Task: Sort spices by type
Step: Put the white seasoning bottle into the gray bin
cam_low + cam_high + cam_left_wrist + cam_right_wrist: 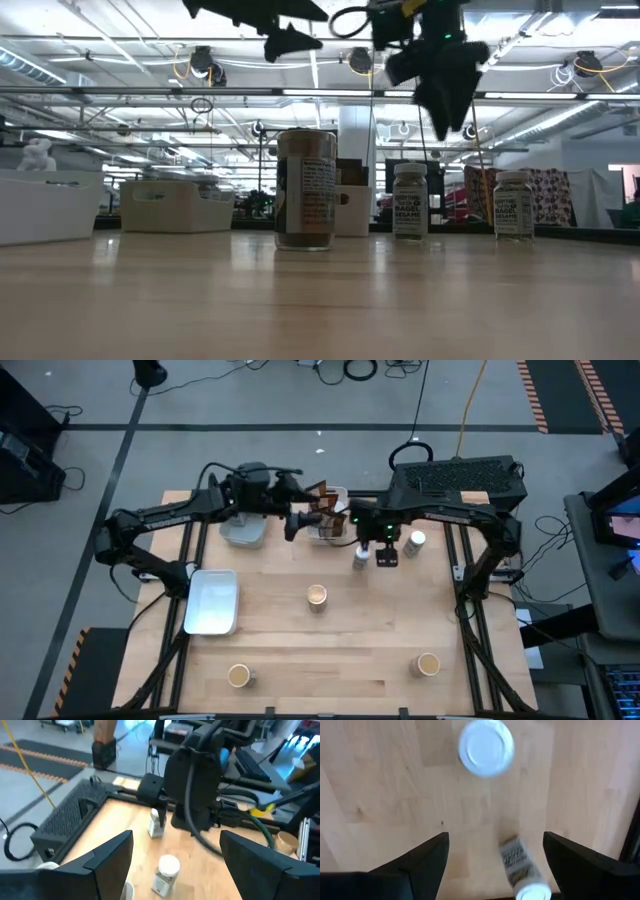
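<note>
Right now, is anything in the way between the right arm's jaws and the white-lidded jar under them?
Nothing visible. The right gripper hangs open over the white-lidded jar, with only bare table around it; the second white-lidded jar stands clear to one side.

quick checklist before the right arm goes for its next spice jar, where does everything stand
1. Right gripper open and empty: ok.
2. Two white-topped jars standing upright under the right arm: ok.
3. Left gripper open, holding nothing, hovering near the brown packets: ok.
4. Gap between the two arms at the table's far side: not ok, they are close.
5. Three tan-topped jars sorted: not ok, scattered.
</note>
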You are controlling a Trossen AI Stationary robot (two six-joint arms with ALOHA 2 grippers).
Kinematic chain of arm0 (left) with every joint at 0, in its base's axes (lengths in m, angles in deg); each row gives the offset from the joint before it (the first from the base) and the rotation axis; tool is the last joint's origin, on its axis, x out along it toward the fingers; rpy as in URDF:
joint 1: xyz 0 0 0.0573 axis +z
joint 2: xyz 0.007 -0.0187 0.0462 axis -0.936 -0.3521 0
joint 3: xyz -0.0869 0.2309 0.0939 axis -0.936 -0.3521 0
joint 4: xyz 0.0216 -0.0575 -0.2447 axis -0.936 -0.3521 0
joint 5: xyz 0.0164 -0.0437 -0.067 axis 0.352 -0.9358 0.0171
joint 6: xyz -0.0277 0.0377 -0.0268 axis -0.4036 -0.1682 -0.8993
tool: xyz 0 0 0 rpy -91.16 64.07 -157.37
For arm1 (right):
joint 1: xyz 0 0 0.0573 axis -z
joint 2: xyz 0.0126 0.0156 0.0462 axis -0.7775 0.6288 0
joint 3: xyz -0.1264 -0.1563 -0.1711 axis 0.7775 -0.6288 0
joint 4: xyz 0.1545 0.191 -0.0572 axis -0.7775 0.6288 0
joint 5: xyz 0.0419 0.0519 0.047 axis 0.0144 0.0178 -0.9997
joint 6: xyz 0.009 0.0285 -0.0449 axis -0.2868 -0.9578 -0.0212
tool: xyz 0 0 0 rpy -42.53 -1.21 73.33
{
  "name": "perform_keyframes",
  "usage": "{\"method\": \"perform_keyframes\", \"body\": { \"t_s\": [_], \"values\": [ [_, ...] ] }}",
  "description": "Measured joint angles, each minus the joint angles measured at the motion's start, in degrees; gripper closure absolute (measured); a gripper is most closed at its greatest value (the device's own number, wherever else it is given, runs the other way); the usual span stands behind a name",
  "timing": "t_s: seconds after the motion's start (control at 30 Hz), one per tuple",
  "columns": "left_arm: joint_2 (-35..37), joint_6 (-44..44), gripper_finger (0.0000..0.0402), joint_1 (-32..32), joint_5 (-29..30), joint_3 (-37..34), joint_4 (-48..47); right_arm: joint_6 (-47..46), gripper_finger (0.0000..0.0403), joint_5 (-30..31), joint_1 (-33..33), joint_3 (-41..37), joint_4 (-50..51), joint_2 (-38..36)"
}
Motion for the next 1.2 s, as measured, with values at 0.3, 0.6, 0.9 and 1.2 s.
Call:
{"method": "perform_keyframes", "body": {
  "t_s": [0.3,0.6,0.9,1.2],
  "values": [
    [-1.0,0.0,0.01,1.4,-1.9,0.1,1.1,-14.1,0.0097,0.0,1.3,-13.8,-7.0,-19.5],
    [-11.0,4.1,0.01,-4.0,-3.3,0.0,9.8,-27.6,0.0097,-0.3,-0.4,-26.4,-17.1,-37.0],
    [-23.9,7.6,0.01,-8.0,-6.5,7.2,12.3,-33.5,0.0097,-1.6,-0.9,-29.5,-17.4,-43.1],
    [-37.3,20.8,0.01,-8.6,-5.8,25.0,-5.1,-34.4,0.0097,-2.2,-0.9,-29.5,-17.4,-43.5]
  ]
}}
